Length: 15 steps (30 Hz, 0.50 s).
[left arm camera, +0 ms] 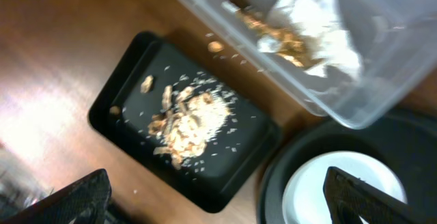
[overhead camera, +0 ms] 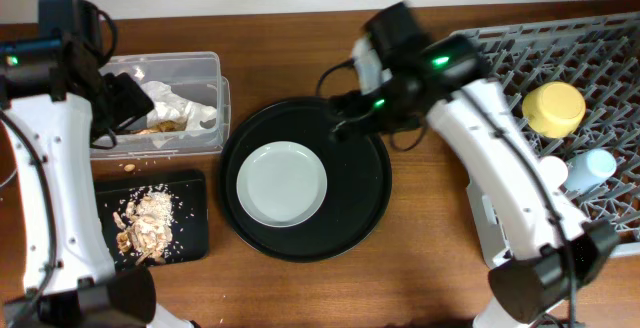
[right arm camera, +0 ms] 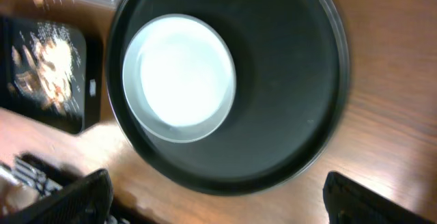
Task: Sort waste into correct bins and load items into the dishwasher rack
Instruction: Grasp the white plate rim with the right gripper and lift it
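Note:
The pale grey plate (overhead camera: 281, 183) (right arm camera: 179, 77) lies inside the big round black tray (overhead camera: 355, 208). My right gripper (overhead camera: 345, 123) (right arm camera: 218, 207) hangs open above that tray's far rim, holding nothing. My left gripper (overhead camera: 128, 103) (left arm camera: 218, 210) is open and empty beside the clear tub (overhead camera: 205, 68) (left arm camera: 382, 80), which holds the crumpled wrapper (overhead camera: 180, 103) (left arm camera: 314, 19). Tan food scraps (overhead camera: 148, 223) (left arm camera: 188, 118) lie on the flat black tray (overhead camera: 190, 193) (left arm camera: 239, 162). In the dishwasher rack (overhead camera: 600, 48) sit the yellow bowl (overhead camera: 554, 108) and the light-blue cup (overhead camera: 598, 165).
A pale small cup (overhead camera: 553, 172) stands in the rack next to the blue one. A few crumbs (left arm camera: 216, 46) lie on the wooden table between tub and flat tray. The right arm (overhead camera: 500, 158) reaches across the rack's left edge.

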### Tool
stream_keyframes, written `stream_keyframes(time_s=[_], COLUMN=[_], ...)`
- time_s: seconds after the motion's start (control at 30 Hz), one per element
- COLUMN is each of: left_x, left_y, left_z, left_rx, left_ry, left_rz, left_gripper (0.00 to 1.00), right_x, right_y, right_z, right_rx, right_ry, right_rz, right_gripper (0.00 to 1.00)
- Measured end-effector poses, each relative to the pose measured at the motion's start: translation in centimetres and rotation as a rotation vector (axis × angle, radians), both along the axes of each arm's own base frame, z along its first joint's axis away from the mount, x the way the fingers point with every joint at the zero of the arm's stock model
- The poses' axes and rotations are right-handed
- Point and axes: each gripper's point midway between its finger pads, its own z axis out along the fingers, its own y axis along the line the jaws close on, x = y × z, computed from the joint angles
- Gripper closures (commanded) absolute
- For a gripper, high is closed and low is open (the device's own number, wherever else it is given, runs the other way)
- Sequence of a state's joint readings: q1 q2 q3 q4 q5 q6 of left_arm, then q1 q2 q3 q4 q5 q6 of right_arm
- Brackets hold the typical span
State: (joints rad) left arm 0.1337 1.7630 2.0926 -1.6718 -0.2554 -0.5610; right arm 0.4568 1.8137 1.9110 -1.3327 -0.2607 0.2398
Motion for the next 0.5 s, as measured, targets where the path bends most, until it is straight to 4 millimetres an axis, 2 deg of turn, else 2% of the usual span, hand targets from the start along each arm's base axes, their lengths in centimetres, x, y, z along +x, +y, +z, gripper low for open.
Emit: stream_keyframes(time_s=[0.03,0.13,0.23,0.33,0.5], left_x=[-0.1,0.0,0.2,0.2,0.2], left_y=[0.4,1.4,1.5,1.5,1.5], left_z=[-0.4,-1.5,-1.9,-2.0,-2.0], left_rx=[-0.003,-0.006,-0.007,-0.008,-0.008], left_ry=[0.019,0.056,0.070,0.073,0.074], left_rz=[0.011,0.041,0.042,0.042,0.042], left_gripper=[0.01,0.01,0.01,0.01,0.01], right_x=[0.0,0.9,1.9,2.7,2.2], right_y=[0.7,3.7,4.8,4.7,4.7], right_z=[-0.6,-2.4,-4.1,-7.7,-17.2], right_rx=[-0.001,0.018,0.008,-0.053,-0.171], right_ry=[-0.003,-0.041,-0.030,0.039,0.243], right_rz=[0.018,0.064,0.011,-0.060,-0.102], right_gripper=[0.16,0.16,0.19,0.28,0.43])
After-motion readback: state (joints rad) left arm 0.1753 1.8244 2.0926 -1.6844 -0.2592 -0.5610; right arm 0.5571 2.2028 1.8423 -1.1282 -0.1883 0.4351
